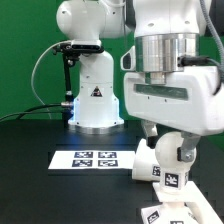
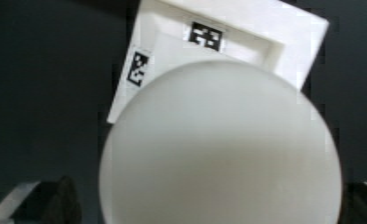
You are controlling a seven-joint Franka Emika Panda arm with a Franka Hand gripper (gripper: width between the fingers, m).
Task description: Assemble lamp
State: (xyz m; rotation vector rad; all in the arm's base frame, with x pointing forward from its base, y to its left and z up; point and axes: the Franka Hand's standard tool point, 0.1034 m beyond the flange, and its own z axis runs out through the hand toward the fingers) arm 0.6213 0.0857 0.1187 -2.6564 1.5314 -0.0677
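Bulb (image 2: 215,140), smooth round white dome, clamped in gripper (image 2: 201,202) above flat stepped base (image 2: 278,42)

The marker board (image 1: 95,158), a flat white strip with four black-and-white tags, lies on the dark bench (image 1: 30,170), well in from its far edge. Beyond that edge stands a green wall (image 1: 15,50).

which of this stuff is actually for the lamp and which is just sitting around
For the lamp: bulb; base.
Just there: marker board; white robot body at the back.
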